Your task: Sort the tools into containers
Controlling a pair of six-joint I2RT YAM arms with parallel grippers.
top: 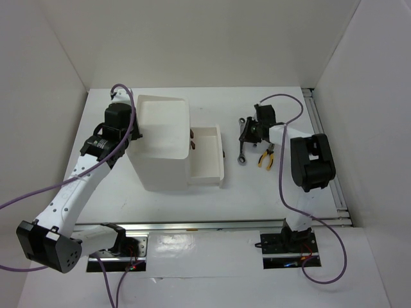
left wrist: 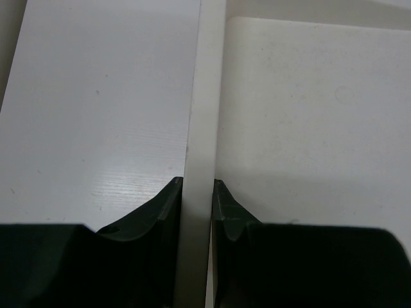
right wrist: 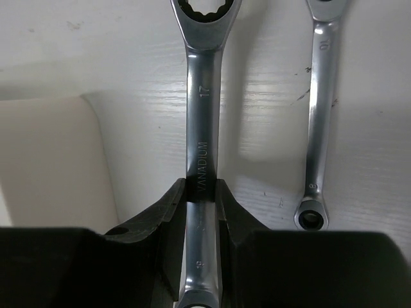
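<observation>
My right end effector (right wrist: 200, 187) grips a wrench (right wrist: 200, 96), left end effector (left wrist: 198, 185) pinches the box wall (left wrist: 205, 90); next I reckon it goes left into the drawer (top: 207, 168)

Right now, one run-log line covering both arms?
left hand: shut on box wall | right hand: shut on wrench | second wrench: on table | drawer: open

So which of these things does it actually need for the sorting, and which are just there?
For the job: held wrench, second wrench, yellow-handled pliers, white box, its open drawer.
Just there: purple cable, metal rail.
</observation>
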